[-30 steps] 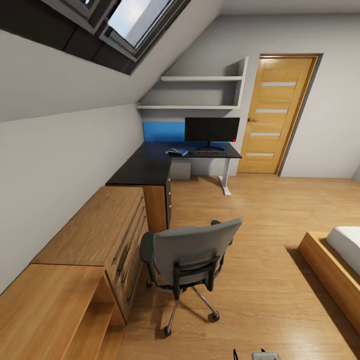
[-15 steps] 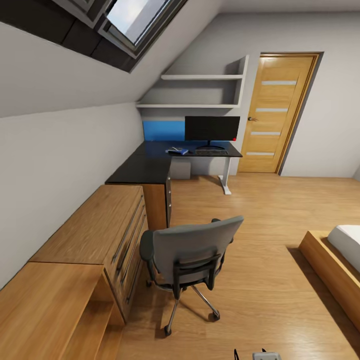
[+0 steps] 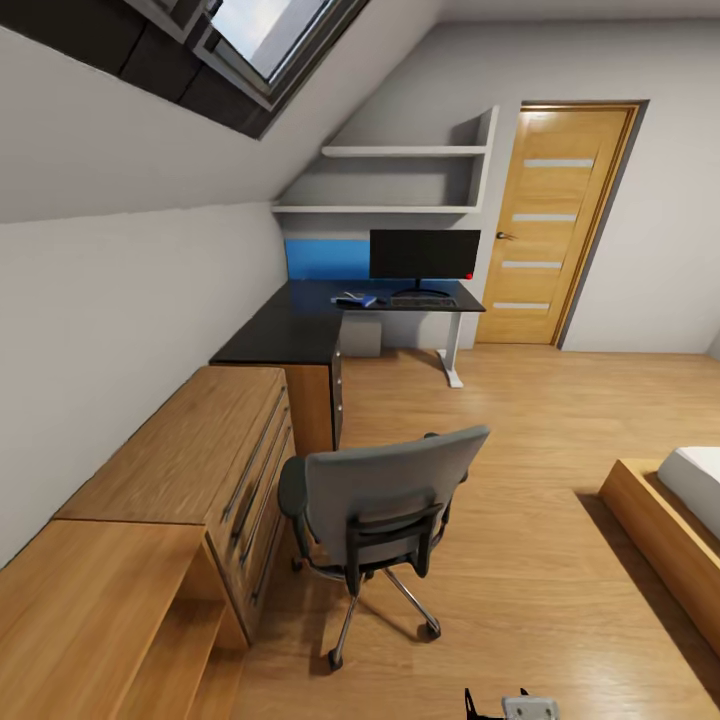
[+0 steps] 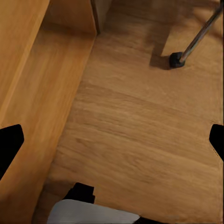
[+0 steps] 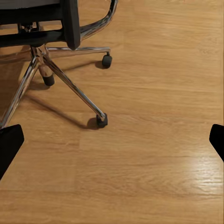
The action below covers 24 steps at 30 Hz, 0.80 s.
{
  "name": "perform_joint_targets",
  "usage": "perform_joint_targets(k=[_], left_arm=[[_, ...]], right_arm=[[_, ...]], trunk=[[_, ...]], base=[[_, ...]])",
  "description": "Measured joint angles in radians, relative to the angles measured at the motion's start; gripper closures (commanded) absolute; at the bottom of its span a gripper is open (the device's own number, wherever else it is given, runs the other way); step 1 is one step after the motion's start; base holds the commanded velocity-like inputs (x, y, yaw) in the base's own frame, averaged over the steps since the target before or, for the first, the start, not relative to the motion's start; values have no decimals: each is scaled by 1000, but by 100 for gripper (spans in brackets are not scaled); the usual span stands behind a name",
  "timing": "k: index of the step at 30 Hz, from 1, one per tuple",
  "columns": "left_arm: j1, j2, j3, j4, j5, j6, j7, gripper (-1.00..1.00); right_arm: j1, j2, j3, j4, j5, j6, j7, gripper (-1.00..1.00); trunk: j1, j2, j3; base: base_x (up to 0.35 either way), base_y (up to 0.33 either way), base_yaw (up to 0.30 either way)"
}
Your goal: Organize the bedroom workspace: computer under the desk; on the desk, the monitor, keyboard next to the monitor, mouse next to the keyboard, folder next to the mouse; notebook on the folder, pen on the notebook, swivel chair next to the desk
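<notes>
Head view, left to right. A light wooden chest [image 3: 215, 450] runs along the left wall; beyond it stands the desk [image 3: 290, 335], its black top reaching toward the far wall. On that top lie the folder [image 3: 357, 301], with a small pale item on it too small to name, and the keyboard [image 3: 422, 301], just below the monitor [image 3: 424, 255]. The swivel chair [image 3: 385, 510] stands in the foreground, back turned to the camera, beside the chest and well apart from the desk; its seat is hidden. A door [image 3: 545, 230] and a bed corner [image 3: 690, 500] close the right side.

Left gripper [image 4: 112, 140]: fingers spread wide, holding nothing, over bare floor. Right gripper [image 5: 112, 140]: likewise spread and empty, near a chair castor [image 5: 101, 121].

Judged step: positioning the chair. The next move calls for approaching it, gripping its back, and rolling it toward the desk.
</notes>
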Motion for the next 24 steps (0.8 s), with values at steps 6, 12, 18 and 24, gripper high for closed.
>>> perform_joint_targets(k=[6, 12, 18, 24], left_arm=[[-146, -44, -2, -9, -3, 193, -3, -100], [-358, -51, -1, 101, -3, 298, -8, -100], [-491, -40, 4, 269, 2, 335, -12, -100], [-494, -18, 10, 309, 3, 227, -11, -100]], right_arm=[[-8, -30, -5, -96, -9, 6, -18, -100], [-131, -46, -9, -123, -38, 143, -84, -100], [-335, -97, -107, -118, -247, 389, -110, -100], [-340, -70, -116, -81, -269, 341, -106, -100]], trunk=[[23, -42, -19], [46, -84, -37], [69, -126, -56], [92, -168, -75]], base=[[0, 0, 0], [0, 0, 0], [0, 0, 0], [0, 0, 0]])
